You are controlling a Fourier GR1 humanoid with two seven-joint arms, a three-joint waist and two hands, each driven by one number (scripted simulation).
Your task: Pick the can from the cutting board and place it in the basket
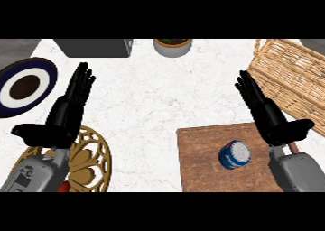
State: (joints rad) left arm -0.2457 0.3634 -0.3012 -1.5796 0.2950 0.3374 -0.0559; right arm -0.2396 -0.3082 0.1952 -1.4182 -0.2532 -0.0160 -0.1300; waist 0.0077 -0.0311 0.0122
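Note:
A blue can (233, 154) with a silver lid stands on the brown wooden cutting board (198, 162) at the lower right. The woven wicker basket (297, 76) lies at the upper right of the counter. My right hand (266, 113) is open with straight fingers pointing away, just right of and above the can, not touching it. My left hand (67, 110) is open at the left, fingers up, resting far from the can.
A dark blue and white plate (22, 86) sits at the far left. A golden openwork trivet (92, 162) lies under my left forearm. A grey box (93, 47) and a grey plant pot (172, 47) stand along the far edge.

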